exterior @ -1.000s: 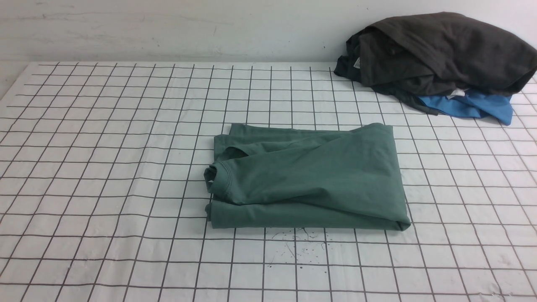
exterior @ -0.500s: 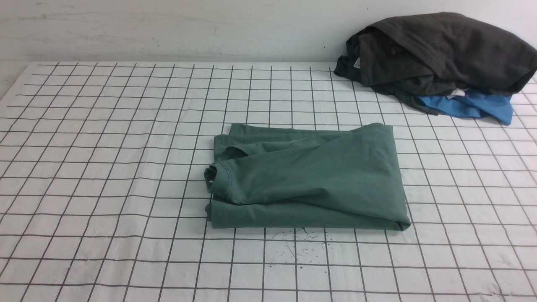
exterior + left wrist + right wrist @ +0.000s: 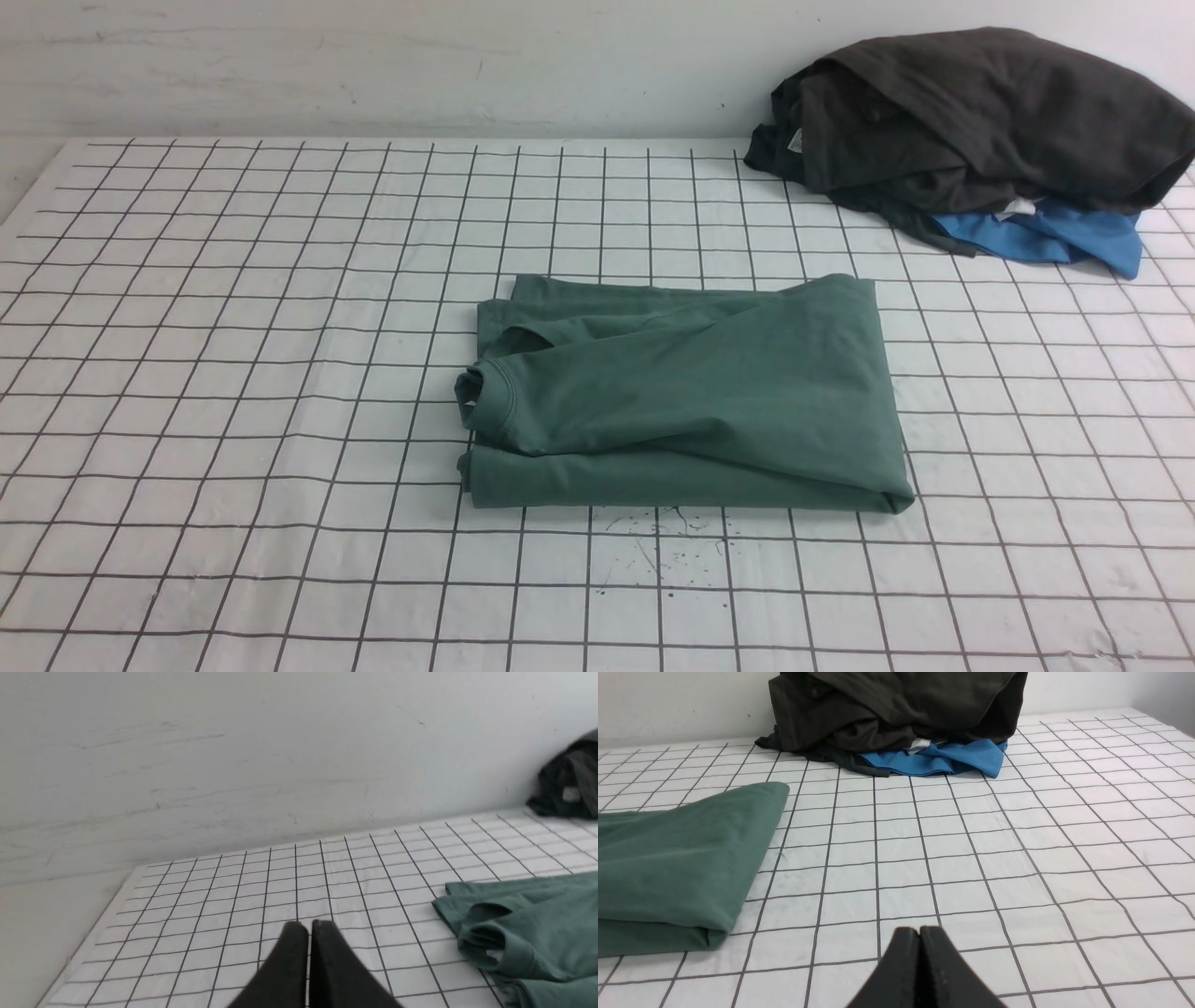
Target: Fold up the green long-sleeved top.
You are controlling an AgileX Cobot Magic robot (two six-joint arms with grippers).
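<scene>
The green long-sleeved top [image 3: 681,397] lies folded into a compact rectangle near the middle of the counter [image 3: 233,373], which is covered by a white sheet printed with a dark grid. Taking the top as the landmark: its collar [image 3: 481,397] faces the robot's left, and its folded edge runs along the robot's right. Its near edge is straight and lies just beyond a patch of small dark specks [image 3: 667,546] on the sheet. Its far edge shows stacked layers, slightly offset.

Open counter surrounds the top on all sides. The widest bare area extends from the collar side toward the counter's left edge. A band of bare grid lies between the top's near edge and the robot. Beyond the top's far right corner, well apart from it, a dark grey-black garment [image 3: 980,112] is heaped against the white wall [image 3: 373,65], resting on a bright blue garment [image 3: 1055,238]. A small pale label [image 3: 795,140] shows on the dark heap; its writing cannot be read. No print or writing is visible on the top.

The left tool [image 3: 308,926] has its fingers pressed together and holds nothing; it hovers over bare grid off the collar side. The right tool [image 3: 920,931] is likewise pressed together and empty, over bare grid off the folded-edge side.
</scene>
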